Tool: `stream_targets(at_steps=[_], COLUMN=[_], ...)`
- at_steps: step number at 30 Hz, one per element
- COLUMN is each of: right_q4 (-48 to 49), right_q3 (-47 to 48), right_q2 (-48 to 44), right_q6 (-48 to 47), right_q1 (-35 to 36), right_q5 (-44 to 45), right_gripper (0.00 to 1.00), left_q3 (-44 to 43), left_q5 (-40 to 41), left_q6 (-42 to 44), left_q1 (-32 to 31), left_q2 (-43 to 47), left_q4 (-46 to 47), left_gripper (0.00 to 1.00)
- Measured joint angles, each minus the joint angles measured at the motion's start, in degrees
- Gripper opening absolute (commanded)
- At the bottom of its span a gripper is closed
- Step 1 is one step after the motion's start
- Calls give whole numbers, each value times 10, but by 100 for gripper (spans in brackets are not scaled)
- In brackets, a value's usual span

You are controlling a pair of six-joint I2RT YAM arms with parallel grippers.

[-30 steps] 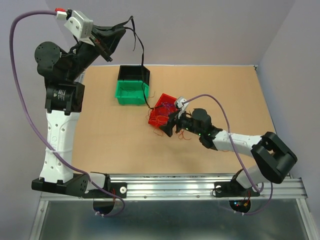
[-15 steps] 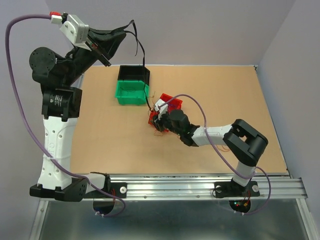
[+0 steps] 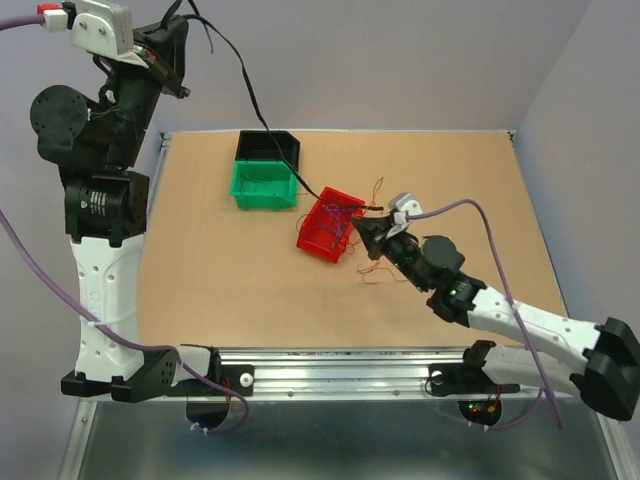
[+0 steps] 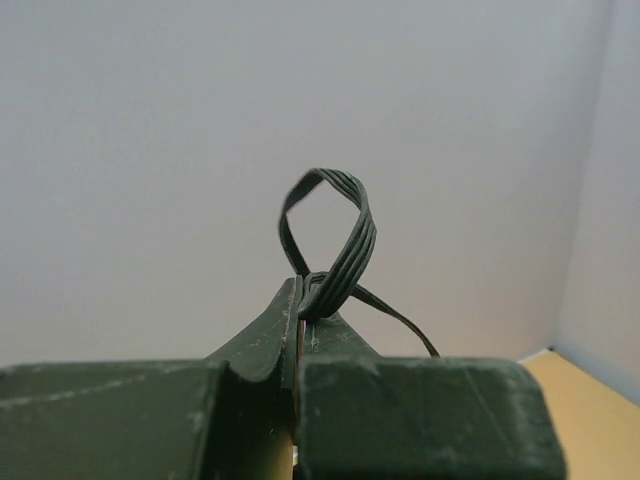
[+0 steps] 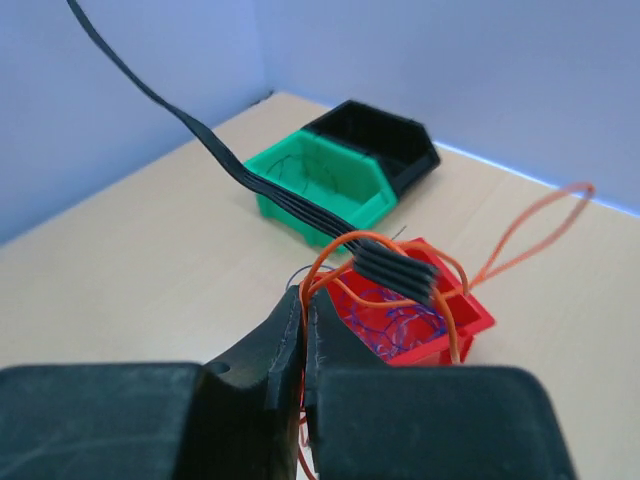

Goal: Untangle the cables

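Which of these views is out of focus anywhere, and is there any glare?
Left wrist view: left claw soft up close, looped black cable crisp against the plain wall. Right wrist view: right claw blurred in the foreground, orange cable and red bin beyond it sharper. Top view: even light, sharp throughout, no glare.

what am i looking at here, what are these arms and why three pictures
Two robot arms are bolted at the near edge of a table. The wide picture looks down from above; the other two come from a camera on each wrist. On the table sit a green bin, a black bin and a red bin holding thin tangled wires. The left fingers, raised high, pinch a black ribbon cable that runs down to the red bin. The right fingers, beside that bin, seem shut on an orange wire.
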State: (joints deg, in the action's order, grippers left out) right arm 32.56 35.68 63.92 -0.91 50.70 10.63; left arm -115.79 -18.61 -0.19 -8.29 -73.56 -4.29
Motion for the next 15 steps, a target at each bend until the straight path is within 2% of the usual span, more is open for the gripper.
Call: stream_targets(at_steps=[4, 7, 9, 11, 14, 15], right_q4=[-61, -100, -123, -142, -161, -167], right_q3=[-7, -32, -53, -59, -59, -59], right_q2=[-102, -158, -193, -209, -216, -217], right_q6=[35, 54, 64, 75, 86, 88], right_q1=[0, 0, 0, 0, 0, 0], right_q5=[75, 127, 150, 171, 204, 214], right_gripper=[1, 1, 18, 29, 27, 18], left_q3=[78, 163, 218, 254, 256, 256], left_q5=[50, 43, 38, 42, 56, 58], left_q6=[29, 49, 61, 70, 76, 76], left_q1=[11, 14, 14, 13, 17, 20], left_q2=[10, 16, 15, -2, -42, -48], left_q4=[29, 58, 74, 78, 86, 87], left_gripper=[0, 0, 0, 0, 0, 0])
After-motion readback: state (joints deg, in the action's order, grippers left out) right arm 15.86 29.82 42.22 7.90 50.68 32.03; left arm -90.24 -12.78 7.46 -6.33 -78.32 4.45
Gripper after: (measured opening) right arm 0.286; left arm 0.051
